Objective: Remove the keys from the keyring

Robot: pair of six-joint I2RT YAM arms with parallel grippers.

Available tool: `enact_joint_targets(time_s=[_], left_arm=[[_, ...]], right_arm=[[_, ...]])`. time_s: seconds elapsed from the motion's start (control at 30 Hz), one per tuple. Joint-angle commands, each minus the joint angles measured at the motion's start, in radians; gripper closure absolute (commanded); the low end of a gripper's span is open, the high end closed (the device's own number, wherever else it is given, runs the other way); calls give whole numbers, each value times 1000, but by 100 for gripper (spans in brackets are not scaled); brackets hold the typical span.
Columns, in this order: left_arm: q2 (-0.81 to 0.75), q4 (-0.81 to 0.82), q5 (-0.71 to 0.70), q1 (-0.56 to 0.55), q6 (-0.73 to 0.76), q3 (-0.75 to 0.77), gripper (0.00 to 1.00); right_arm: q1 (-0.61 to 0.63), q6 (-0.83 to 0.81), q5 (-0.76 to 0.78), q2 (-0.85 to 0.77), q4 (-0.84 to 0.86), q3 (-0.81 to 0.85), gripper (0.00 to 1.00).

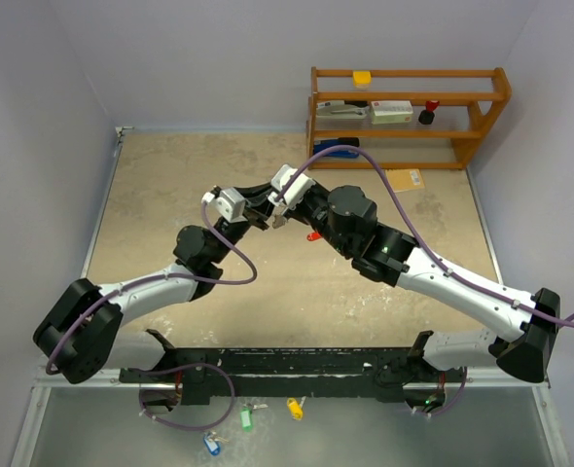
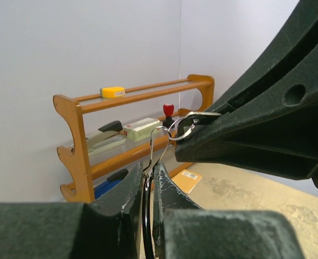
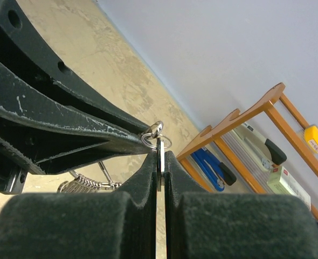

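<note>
My two grippers meet above the middle of the table. My left gripper (image 1: 256, 209) (image 2: 148, 175) is shut on the thin silver keyring (image 2: 160, 141), whose wire rises from between its fingers; a thin black edge sits in the same gap. My right gripper (image 1: 279, 214) (image 3: 159, 156) is shut on a flat silver key (image 3: 158, 174), seen edge-on, whose head hangs on the keyring (image 3: 154, 135) at my fingertips. A red tag (image 1: 313, 235) hangs below the right gripper. A silver spring clip (image 3: 81, 183) dangles under the left fingers (image 3: 67, 129). The other keys lie near the arm bases.
A wooden shelf (image 1: 409, 117) with small objects stands at the back right, with an orange card (image 1: 404, 179) on the table in front of it. Green (image 1: 247, 418), yellow (image 1: 294, 409) and blue (image 1: 212, 445) tagged keys lie near the arm bases.
</note>
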Motion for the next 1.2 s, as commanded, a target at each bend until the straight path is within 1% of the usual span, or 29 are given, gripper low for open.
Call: enact_joint_targets(time_s=[0.0,0.07,0.2,0.3,0.6,0.9,1.03,1.17], left_arm=[[-42,-55,16,2,57,47,100],[-50,-79,20,2,76,43,98],[-62,-47,29,1,75,17,81],[-61,-33,30,2,66,14,77],[-29,30,27,2,33,17,75],[-8,66,60,2,7,26,71],[-4,61,61,2,7,26,73],[2,69,66,2,0,27,79]], right_arm=[[4,-9,30,-6,21,32,100],[4,-14,34,-7,20,35,100],[4,-17,36,-7,23,33,100],[4,-17,34,-7,25,31,100],[6,-16,27,-11,22,31,100],[7,-15,22,-7,19,32,100],[7,-14,21,-6,24,30,100],[7,-14,19,0,24,31,100]])
